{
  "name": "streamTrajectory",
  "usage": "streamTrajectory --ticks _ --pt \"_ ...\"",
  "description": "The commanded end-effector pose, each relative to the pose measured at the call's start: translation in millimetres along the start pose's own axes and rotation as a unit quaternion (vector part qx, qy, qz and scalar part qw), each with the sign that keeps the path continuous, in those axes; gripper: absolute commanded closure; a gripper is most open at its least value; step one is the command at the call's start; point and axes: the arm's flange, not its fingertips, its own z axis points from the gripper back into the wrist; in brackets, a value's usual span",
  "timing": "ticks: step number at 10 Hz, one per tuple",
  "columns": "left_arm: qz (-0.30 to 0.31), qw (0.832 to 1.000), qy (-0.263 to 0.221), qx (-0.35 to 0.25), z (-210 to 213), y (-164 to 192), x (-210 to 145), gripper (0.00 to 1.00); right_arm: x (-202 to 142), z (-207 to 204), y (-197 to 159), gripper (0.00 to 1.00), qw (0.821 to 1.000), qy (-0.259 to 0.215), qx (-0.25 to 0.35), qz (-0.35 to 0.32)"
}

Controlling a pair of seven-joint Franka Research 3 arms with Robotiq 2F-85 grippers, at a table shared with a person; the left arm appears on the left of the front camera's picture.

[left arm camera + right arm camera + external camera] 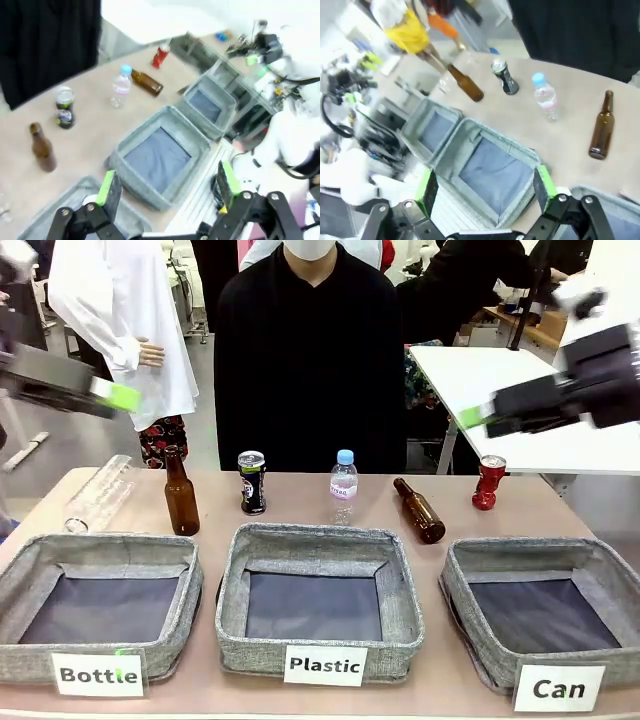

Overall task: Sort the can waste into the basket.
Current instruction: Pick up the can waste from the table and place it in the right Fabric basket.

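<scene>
Across the table from me, left to right: a clear bottle (98,495) lies on its side at ten o'clock, with a brown bottle (180,495) upright beside it. The black can (252,482) stands at eleven, just left of the water bottle (343,487) at twelve. A second brown bottle (420,512) lies tipped over at one o'clock, and the red can (489,482) (the dented one) stands at two, near the far edge. Nearer me, the Can basket (530,548) sits at four o'clock, its dark lining bare.

My left gripper (167,184) swings high over the nine o'clock side, jaws wide apart and holding nothing. My right gripper (485,185) swings at three o'clock, jaws likewise apart and bare.

Both cans are on the table, so I judge the sorting not yet begun and the step in hand to be a swing of both raised, empty arms, not yet the reach for a first can. The red can is nearest my right gripper. The next move calls for lowering over it, straddling its body, closing, then carrying it toward me into the Can basket.
</scene>
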Motion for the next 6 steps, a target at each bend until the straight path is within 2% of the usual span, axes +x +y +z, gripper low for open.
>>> streamTrajectory --ticks 1,2,4,5,6 --pt "0.101 0.993 -0.064 -0.011 57.7 60.3 -103.2 0.0 -97.4 45.9 -68.1 0.0 0.994 -0.056 0.016 -0.088" --pt "0.158 0.981 -0.109 -0.021 72.3 87.8 -125.8 0.0 -116.5 60.2 -101.5 0.0 0.985 -0.086 0.026 -0.148" --pt "0.28 0.944 -0.168 -0.033 86.4 143.5 -170.8 0.0 -152.2 76.9 -169.1 0.0 0.958 -0.128 0.045 -0.254" --pt "0.322 0.927 -0.187 -0.053 81.7 160.6 -186.1 0.0 -164.4 81.1 -190.0 0.0 0.946 -0.14 0.038 -0.29" --pt "0.357 0.912 -0.2 -0.037 76.7 173.4 -197.8 0.0 -176.4 85.2 -203.9 0.0 0.93 -0.161 0.009 -0.329"
